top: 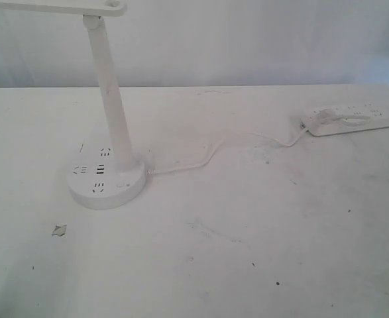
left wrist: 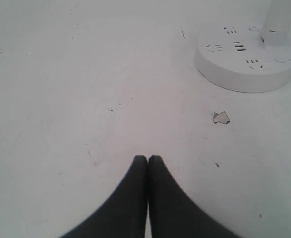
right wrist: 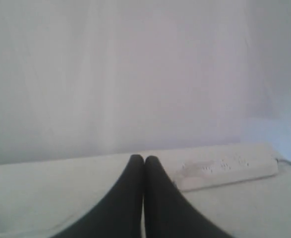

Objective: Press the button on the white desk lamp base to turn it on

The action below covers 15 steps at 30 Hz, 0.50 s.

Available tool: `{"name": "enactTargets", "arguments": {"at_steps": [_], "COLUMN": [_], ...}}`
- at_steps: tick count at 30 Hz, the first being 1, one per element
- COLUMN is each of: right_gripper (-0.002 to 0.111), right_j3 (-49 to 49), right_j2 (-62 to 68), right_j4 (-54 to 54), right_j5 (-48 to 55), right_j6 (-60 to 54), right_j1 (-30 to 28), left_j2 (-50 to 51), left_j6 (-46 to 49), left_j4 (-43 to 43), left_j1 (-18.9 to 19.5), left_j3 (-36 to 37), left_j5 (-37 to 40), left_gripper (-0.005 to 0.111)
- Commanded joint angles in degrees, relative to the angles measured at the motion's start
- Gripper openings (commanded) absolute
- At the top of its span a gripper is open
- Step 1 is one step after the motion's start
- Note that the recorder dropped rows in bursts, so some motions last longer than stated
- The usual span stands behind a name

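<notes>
the left pincer (left wrist: 147, 158) had its dark fingers pressed together, empty, over bare desk (left wrist: 61, 99), with the white desk lamp base (top: 107, 180) ahead of it. that base sat toward the desk's left edge, its stem (top: 111, 99) rising from the back of the disc. the button (left wrist: 282, 60) lay flush in the base's top beside the stem, untouched. a thin cord (top: 194, 161) ran right to a power strip (top: 356, 118) by the far right corner. the right pincer (right wrist: 144, 159) was likewise closed on nothing, facing that strip.
</notes>
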Motion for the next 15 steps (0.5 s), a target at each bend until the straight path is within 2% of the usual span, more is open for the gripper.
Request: {"name": "enactTargets", "arguments": {"at_steps": [1, 3, 8, 13, 15], "right_gripper": [0.000, 0.000, 0.000, 0.000, 0.000], "right_j3": [0.29, 0.29, 0.29, 0.29, 0.29], "right_j2": [-0.24, -0.24, -0.24, -0.24, 0.15], "right_j4": [-0.09, -0.09, 1.62, 16.24, 18.93], "right_j5": [-12.24, -17.58, -21.98, -30.29, -34.03], "right_j6": [1.70, -0.65, -3.27, -3.70, -3.80], "right_j1": [-0.39, -0.39, -0.39, -0.39, -0.39], "left_j2": [-0.18, -0.18, -0.18, -0.18, -0.18], "left_j6": [-0.07, -0.07, -0.07, -0.07, -0.07], "left_j4": [-0.13, -0.13, -0.13, -0.13, -0.13], "left_j1": [-0.47, -0.47, -0.47, -0.47, -0.47], "left_j3": [0.11, 0.11, 0.11, 0.11, 0.11], "left_j5": [0.10, 0.10, 0.10, 0.10, 0.10], "left_gripper": [0.000, 0.000, 0.000, 0.000, 0.000]}}
